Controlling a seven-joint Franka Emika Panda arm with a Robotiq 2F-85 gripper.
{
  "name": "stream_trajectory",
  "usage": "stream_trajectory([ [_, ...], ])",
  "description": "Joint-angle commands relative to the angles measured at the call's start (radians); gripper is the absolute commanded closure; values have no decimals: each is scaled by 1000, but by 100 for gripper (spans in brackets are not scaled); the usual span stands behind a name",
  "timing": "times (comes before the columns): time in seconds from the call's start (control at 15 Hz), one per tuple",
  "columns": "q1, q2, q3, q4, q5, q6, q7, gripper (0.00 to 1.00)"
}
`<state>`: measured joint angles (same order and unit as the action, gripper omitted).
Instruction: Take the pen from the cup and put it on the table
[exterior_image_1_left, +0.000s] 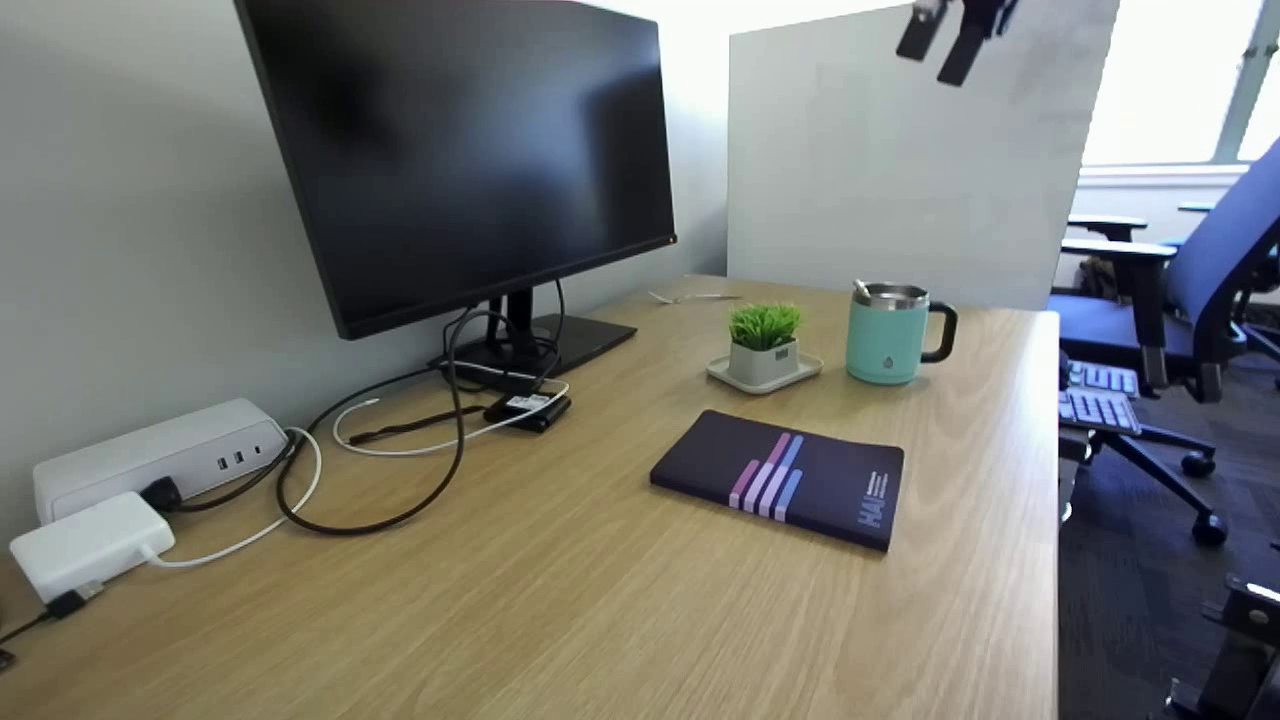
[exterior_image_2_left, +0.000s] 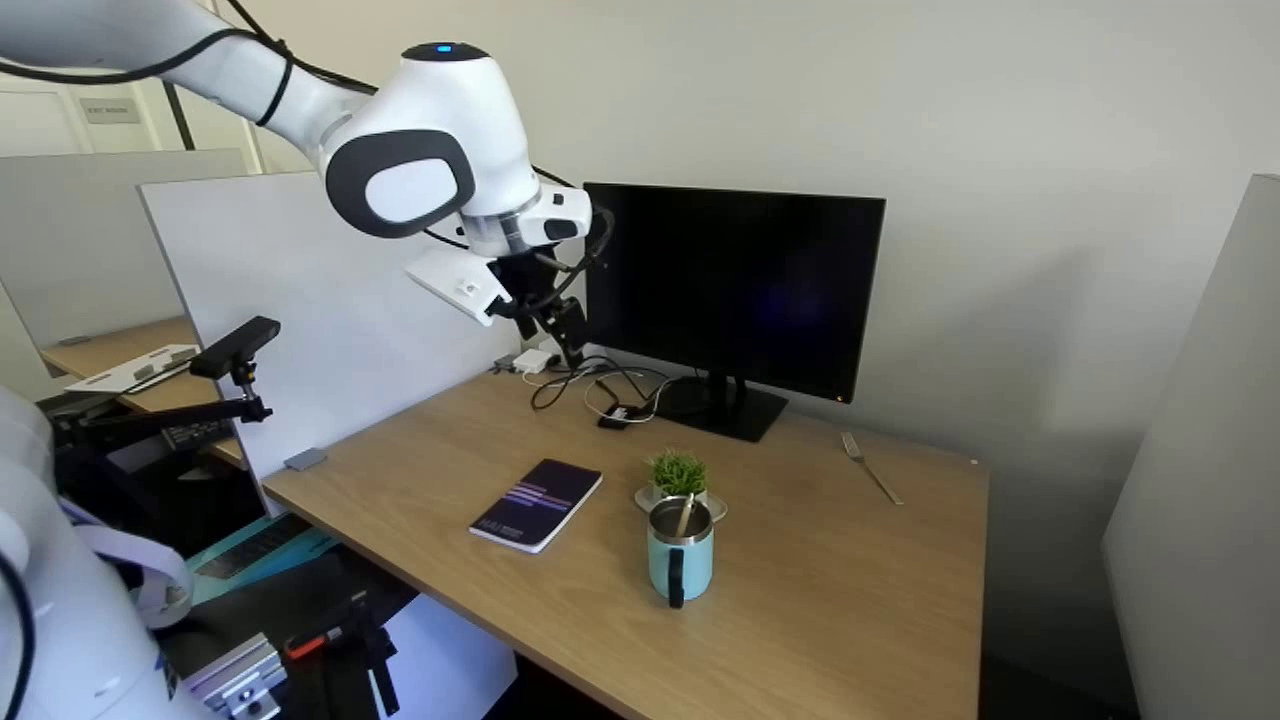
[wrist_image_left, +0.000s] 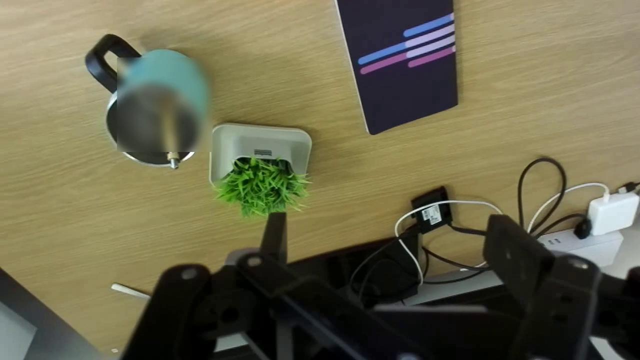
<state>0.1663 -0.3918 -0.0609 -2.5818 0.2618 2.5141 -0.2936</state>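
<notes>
Pen (exterior_image_2_left: 686, 515) leans inside cup (exterior_image_1_left: 885, 345), end poking out, probably leaving enough to grip | gripper (wrist_image_left: 388, 220) parted, holding nothing, high above table (exterior_image_1_left: 560, 580), presumably for clearance | cup upright near plant (exterior_image_1_left: 765, 326), propping pen but perhaps crowding any approach from that side

Up front we count one light wood-grain table (exterior_image_1_left: 560, 570), one teal, cylindrical, steel-rimmed mug (exterior_image_1_left: 884, 342), one thin, pale tan pen (exterior_image_2_left: 685, 516), one black gripper (wrist_image_left: 390, 240) with two fingers (wrist_image_left: 511, 257). We get one dark purple rectangular notebook (exterior_image_1_left: 780, 475), one bushy green plant (exterior_image_1_left: 765, 325), one small white pot (exterior_image_1_left: 763, 364), one pale rounded tray (wrist_image_left: 223, 150), one slim silvery fork (exterior_image_2_left: 873, 473), one flat black monitor (exterior_image_2_left: 735, 290), one long white power box (exterior_image_1_left: 160, 455), one blocky white adapter (exterior_image_1_left: 92, 542), one small black labelled box (wrist_image_left: 432, 212). Behind, one more wooden desktop (exterior_image_2_left: 150, 337).
</notes>
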Motion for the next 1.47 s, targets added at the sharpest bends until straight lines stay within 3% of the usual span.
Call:
stream_trajectory([
  [0.0,-31,32,-22,-6,-25,51,-25,0],
  [0.4,-67,130,-74,-13,-25,130,-61,0],
  [0.8,-92,272,-152,53,103,143,-172,0],
  [1.4,-181,431,-122,206,229,87,-283,0],
])
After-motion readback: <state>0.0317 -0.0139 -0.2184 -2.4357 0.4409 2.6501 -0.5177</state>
